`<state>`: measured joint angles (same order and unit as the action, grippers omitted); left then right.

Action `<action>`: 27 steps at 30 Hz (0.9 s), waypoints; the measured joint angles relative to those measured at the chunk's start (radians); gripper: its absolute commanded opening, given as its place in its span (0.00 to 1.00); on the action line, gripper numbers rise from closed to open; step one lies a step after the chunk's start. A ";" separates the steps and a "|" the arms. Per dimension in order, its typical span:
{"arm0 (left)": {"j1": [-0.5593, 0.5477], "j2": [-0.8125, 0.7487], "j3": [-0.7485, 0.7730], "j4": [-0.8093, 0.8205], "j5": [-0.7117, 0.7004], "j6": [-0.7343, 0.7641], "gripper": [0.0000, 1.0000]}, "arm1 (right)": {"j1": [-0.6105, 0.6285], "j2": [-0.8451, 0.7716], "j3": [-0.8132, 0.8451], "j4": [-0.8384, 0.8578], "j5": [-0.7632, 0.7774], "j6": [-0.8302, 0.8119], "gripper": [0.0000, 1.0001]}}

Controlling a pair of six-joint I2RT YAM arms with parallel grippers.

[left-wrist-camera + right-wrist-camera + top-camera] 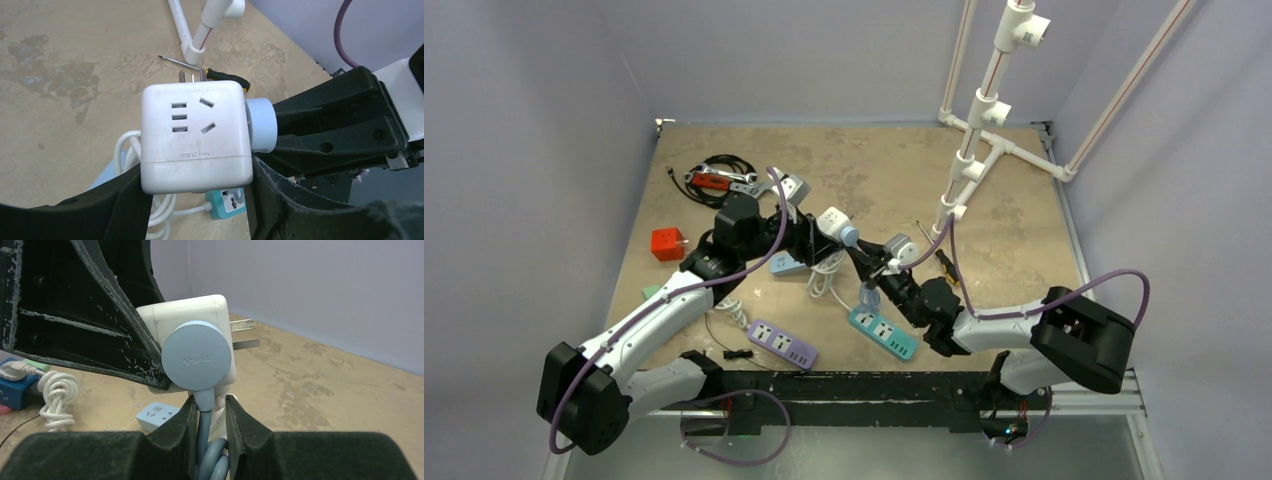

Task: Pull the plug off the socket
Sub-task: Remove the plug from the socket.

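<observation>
A white cube socket [833,219] is held off the table in my left gripper [822,234], which is shut on its sides. In the left wrist view the socket [195,135] sits between my fingers [125,205]. A round light-blue plug [260,125] is seated in its right face. In the right wrist view the plug [196,356] faces me, and my right gripper [209,407] is shut on its grey-blue cable [205,440] just under the plug body. The right gripper also shows in the top view [871,262].
A teal power strip [884,335], a purple strip [782,343] and a light-blue strip [157,416] lie on the table below. A coiled white cable [827,278], a screwdriver [220,74], a red box [667,244] and a white pipe frame [984,130] are nearby.
</observation>
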<state>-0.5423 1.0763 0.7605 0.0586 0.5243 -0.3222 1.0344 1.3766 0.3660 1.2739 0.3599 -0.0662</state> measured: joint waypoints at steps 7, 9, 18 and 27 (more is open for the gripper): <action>-0.016 -0.009 0.006 -0.053 -0.058 0.035 0.00 | -0.002 -0.040 -0.007 -0.057 -0.016 0.003 0.00; -0.039 -0.009 0.024 -0.086 -0.090 0.051 0.00 | -0.002 -0.093 -0.031 -0.088 -0.030 0.004 0.00; -0.118 0.031 0.084 -0.131 -0.185 0.054 0.00 | -0.008 -0.325 -0.105 -0.212 -0.066 -0.002 0.00; -0.105 0.051 0.086 -0.135 -0.157 0.052 0.00 | -0.014 -0.304 -0.111 -0.213 -0.067 0.005 0.00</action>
<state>-0.6476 1.1275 0.8467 -0.0769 0.3672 -0.2703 1.0206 1.0729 0.2550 1.0611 0.2928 -0.0608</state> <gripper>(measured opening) 0.580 0.236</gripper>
